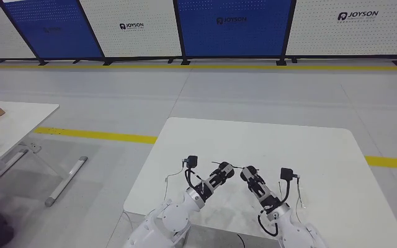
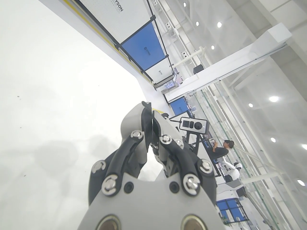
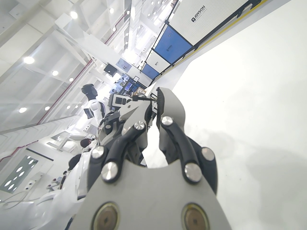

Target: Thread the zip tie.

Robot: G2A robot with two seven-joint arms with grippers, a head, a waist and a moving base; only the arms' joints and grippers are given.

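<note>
Left wrist view: noted left gripper (image 2: 151, 111) clamped shut on zip tie (image 2: 152, 126), thin black strap edge-on in the grip. Noted right gripper (image 3: 157, 96) still closing on it, short end sticking out sideways, above desk (image 1: 298, 149). Judged light, springy, slick; best pinched flat, close to the tip. Seen logo print on far panels (image 1: 236, 25); not transcribed.

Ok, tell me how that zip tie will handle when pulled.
Probably light: the zip tie is a thin black strip. Likely springy, not limp: its end juts straight from the jaws of the right gripper.
</note>
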